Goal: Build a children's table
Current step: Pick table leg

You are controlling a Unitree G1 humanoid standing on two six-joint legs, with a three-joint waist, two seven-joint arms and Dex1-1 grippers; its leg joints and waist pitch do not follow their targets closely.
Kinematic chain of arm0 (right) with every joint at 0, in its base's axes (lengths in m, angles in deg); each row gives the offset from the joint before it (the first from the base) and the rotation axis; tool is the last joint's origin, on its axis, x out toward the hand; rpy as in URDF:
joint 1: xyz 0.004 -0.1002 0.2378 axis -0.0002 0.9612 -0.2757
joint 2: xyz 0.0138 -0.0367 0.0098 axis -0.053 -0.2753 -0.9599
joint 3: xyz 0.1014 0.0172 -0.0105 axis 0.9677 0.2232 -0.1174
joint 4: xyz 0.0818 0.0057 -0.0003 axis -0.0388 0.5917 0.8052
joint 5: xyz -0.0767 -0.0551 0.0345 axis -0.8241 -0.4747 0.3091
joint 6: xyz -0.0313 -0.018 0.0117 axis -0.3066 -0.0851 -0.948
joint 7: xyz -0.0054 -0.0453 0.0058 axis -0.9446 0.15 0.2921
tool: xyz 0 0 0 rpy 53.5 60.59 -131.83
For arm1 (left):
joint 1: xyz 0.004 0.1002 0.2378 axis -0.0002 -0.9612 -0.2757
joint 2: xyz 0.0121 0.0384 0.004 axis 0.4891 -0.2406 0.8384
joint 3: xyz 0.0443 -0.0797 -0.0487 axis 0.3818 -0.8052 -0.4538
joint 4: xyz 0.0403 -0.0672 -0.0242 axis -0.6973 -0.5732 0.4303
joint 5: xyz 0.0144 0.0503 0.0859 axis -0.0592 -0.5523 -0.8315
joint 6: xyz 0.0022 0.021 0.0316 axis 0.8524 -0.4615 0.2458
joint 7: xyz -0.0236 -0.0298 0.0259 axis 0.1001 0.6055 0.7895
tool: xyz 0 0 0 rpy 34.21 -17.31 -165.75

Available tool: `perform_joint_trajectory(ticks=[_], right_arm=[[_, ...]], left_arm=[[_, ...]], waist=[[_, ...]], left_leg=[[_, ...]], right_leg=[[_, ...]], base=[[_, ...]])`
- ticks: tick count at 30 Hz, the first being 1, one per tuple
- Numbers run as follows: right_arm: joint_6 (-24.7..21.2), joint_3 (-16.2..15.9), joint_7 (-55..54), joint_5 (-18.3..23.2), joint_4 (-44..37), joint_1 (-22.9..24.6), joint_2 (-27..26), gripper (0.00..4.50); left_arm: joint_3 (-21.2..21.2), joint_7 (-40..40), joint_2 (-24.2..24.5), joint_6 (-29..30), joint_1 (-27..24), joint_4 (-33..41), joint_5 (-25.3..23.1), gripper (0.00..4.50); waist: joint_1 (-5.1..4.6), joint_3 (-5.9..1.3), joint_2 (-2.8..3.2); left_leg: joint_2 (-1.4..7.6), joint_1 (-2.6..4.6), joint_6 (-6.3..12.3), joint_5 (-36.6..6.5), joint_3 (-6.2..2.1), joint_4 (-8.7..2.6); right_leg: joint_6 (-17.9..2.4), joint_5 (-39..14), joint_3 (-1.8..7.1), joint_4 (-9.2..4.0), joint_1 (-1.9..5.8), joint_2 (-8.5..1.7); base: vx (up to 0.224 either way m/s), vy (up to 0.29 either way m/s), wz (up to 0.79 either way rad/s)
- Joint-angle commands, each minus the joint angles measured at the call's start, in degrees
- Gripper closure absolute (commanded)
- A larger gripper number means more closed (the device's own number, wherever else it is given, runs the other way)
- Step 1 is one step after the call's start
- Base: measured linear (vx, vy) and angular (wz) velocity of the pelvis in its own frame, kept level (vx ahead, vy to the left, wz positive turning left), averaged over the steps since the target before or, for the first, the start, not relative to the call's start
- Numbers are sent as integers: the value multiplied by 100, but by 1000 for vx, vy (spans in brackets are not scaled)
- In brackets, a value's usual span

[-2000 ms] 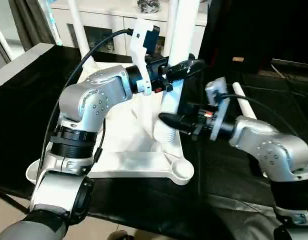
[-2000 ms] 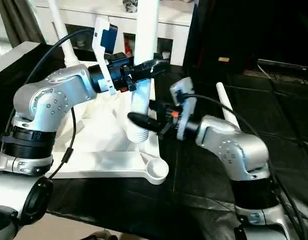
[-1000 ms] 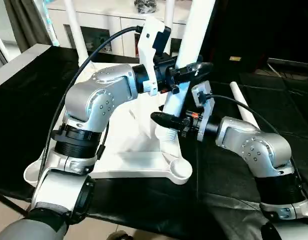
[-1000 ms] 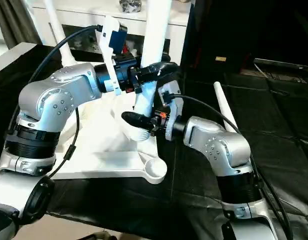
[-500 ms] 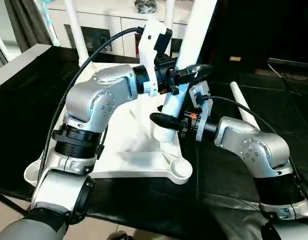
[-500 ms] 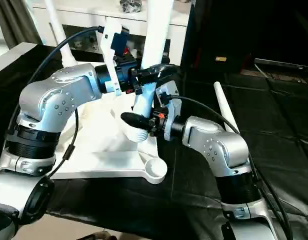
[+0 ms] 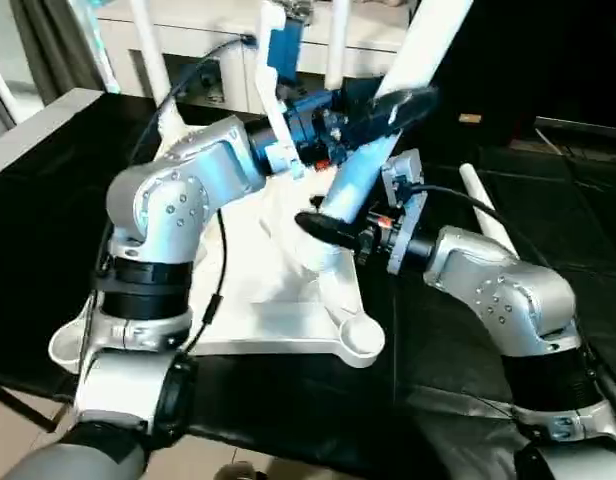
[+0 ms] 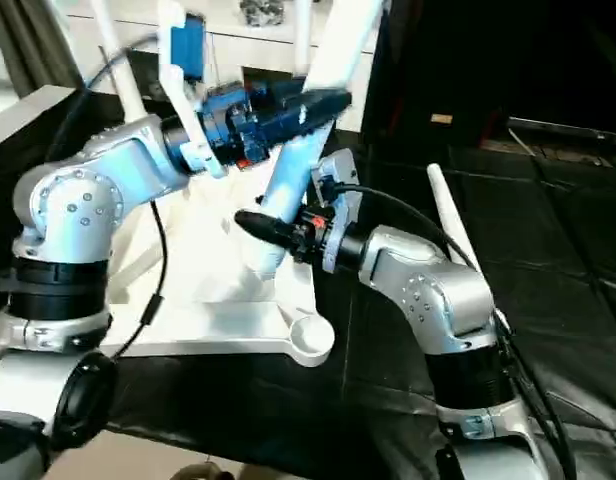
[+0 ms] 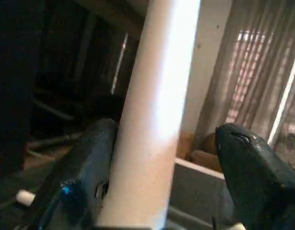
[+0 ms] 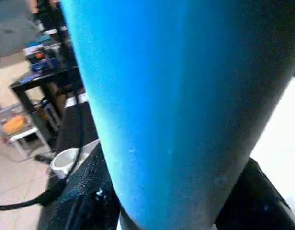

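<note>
The white tabletop point(image 7: 273, 322) lies upside down on the black cloth, its round corner socket point(image 7: 362, 344) nearest me. One white leg point(image 7: 360, 178) leans steeply to the right above it, with its lower end near the tabletop's right rim. My right gripper point(image 7: 318, 226) is shut on the leg low down, both fingers pressed to it in the right wrist view. Higher up, my left gripper point(image 7: 403, 100) straddles the same leg and is open. In the left wrist view one finger point(image 9: 85, 167) lies along the leg and the other finger point(image 9: 253, 167) stands clear of it.
Another leg point(image 7: 485, 208) lies on the black cloth to the right. Two more legs point(image 7: 144, 45) stand upright at the tabletop's far side, in front of a white cabinet point(image 7: 213, 45). The table's left edge point(image 7: 28, 125) is pale.
The leg has tipped from nearly upright to leaning right. My left arm has risen along it and its fingers have spread. The right gripper keeps its hold low on the leg.
</note>
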Motion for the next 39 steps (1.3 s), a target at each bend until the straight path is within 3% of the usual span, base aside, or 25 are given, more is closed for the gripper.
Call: perform_joint_trajectory(ticks=[1,6,9,13,14,16,19,24,31,33,34,35,37,38,39], right_arm=[[410,273,-341,-368,244,241,56,252],[915,62,-577,-978,-32,878,318,257],[817,-28,-647,-1103,-161,1085,448,257],[780,331,-1040,-965,-452,1452,217,257],[887,541,-1403,-1012,-633,1727,25,257],[927,662,-1661,-1039,-718,1900,-123,257],[914,808,-2193,-1190,-848,2241,-366,257],[1193,727,-2526,-1497,-1032,2525,-474,257],[1627,513,-2454,-1733,-1167,2758,-480,257],[1599,466,-2434,-1702,-1164,2793,-513,257],[1587,461,-2426,-1666,-1149,2812,-552,257],[1578,482,-2456,-1644,-1139,2825,-602,257],[1554,493,-2464,-1619,-1139,2831,-628,257],[1565,489,-2469,-1625,-1131,2832,-633,257],[1583,482,-2466,-1644,-1129,2828,-624,257]], left_arm=[[-35,94,143,-159,-202,347,-148,90],[-48,342,597,-279,-997,652,-675,90],[67,448,759,-381,-1329,795,-971,90],[357,788,982,-811,-2058,957,-1678,90],[326,1241,862,-1099,-2589,910,-1993,90],[328,1504,816,-1336,-2945,855,-2238,90],[361,2053,829,-1690,-3510,775,-2800,90],[214,2512,639,-1705,-3802,881,-2982,90],[523,2511,511,-2073,-4190,898,-3158,90],[495,2530,445,-2174,-4187,915,-3133,90],[481,2532,432,-2170,-4174,928,-3124,90],[476,2547,435,-2136,-4163,937,-3137,90],[457,2542,426,-2114,-4159,945,-3108,90],[434,2566,422,-2135,-4161,960,-3140,90],[430,2562,425,-2186,-4165,964,-3156,90]], waist=[[-4,-418,5],[-29,-409,17],[-45,-415,30],[-58,-396,46],[-62,-382,46],[-60,-390,79],[-78,-377,74],[-78,-357,85],[-93,-342,70],[-96,-341,49],[-102,-363,81],[-42,-328,-20],[68,-301,-105],[256,-277,-113],[263,-252,-142]], left_leg=[[354,84,-158,-534,-132,-386],[345,74,-189,-536,-134,-401],[331,81,-166,-560,-131,-398],[357,95,-121,-791,-146,-430],[373,100,-137,-885,-144,-446],[372,106,-185,-974,-152,-453],[366,113,-213,-1141,-154,-487],[362,126,-287,-1434,-168,-520],[353,104,-231,-1548,-175,-526],[320,77,-120,-1511,-140,-505],[330,282,-201,-1444,72,-320],[231,263,-317,-1576,157,-203],[190,190,-204,-1573,98,-93],[123,83,43,-1379,-113,243],[84,-60,81,-1257,-247,353]], right_leg=[[-1058,-290,334,-416,343,-551],[-816,-312,335,-424,354,-515],[-796,-378,330,-439,347,-495],[-735,-685,341,-482,319,-505],[-691,-822,347,-498,295,-505],[-647,-911,342,-517,285,-504],[-556,-1051,345,-546,260,-484],[-506,-1316,338,-588,234,-489],[-346,-1576,360,-623,218,-502],[-394,-1595,400,-644,244,-577],[-305,-1892,624,-790,42,-494],[-206,-2461,866,-820,69,-480],[-106,-3056,1173,-884,187,-630],[-158,-3688,1780,-1032,347,-917],[-221,-3750,1941,-1037,452,-961]], base=[[0,0,0],[0,0,0],[0,0,0],[0,0,0],[0,0,0],[0,0,0],[0,0,0],[0,0,0],[0,0,0],[0,0,0],[0,0,0],[-4,20,-25],[3,38,-37],[10,107,-58],[10,107,-58]])
